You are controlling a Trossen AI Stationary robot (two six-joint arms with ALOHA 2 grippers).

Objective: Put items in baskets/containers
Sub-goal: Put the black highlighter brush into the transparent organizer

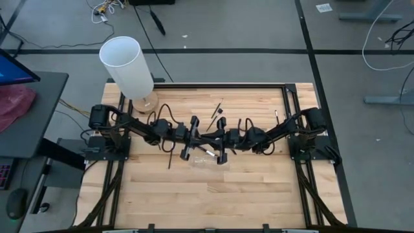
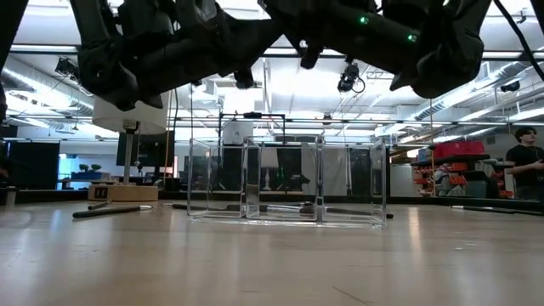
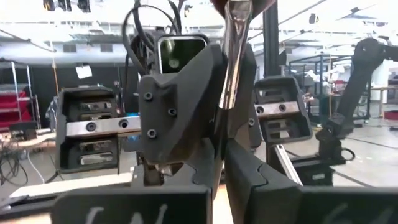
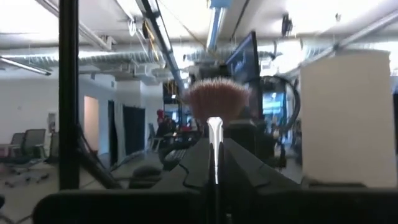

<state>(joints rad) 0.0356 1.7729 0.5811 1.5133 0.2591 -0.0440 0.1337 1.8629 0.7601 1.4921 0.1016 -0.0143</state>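
Note:
My two grippers meet fingertip to fingertip above the middle of the table, over the clear plastic holder [image 1: 204,160] [image 2: 285,183], which stands on its base on the wood. Between them stands one makeup brush [image 3: 231,62] [image 4: 216,99], with a silver ferrule and pinkish fan bristles on top. My left gripper [image 1: 202,138] [image 3: 219,168] and my right gripper [image 1: 217,138] [image 4: 216,149] are both shut on it. Other brushes lie flat on the table at the far middle [image 1: 217,109], left of the holder [image 1: 170,157] and far right [image 1: 277,115]. My left gripper pinches the brush's dark handle [image 3: 219,140] below the ferrule between its two fingers. It comes about level from the table's left, and the fingers lie across the brush. The brush stands nearly upright, bristles up, clear of the table. My right gripper has the silver ferrule [image 4: 216,134] between its two fingers, just below the bristles. It comes about level from the table's right, facing my left gripper. The fingers lie across the upright brush, and the bristles stand above them.
A tall white cylinder on a round wooden base [image 1: 129,68] [image 2: 127,119] stands at the far left corner. A black frame rail [image 1: 213,84] runs along the table's far edge. Bare wood lies in front of the holder [image 1: 213,200]. A person [image 2: 527,161] stands far off in the room.

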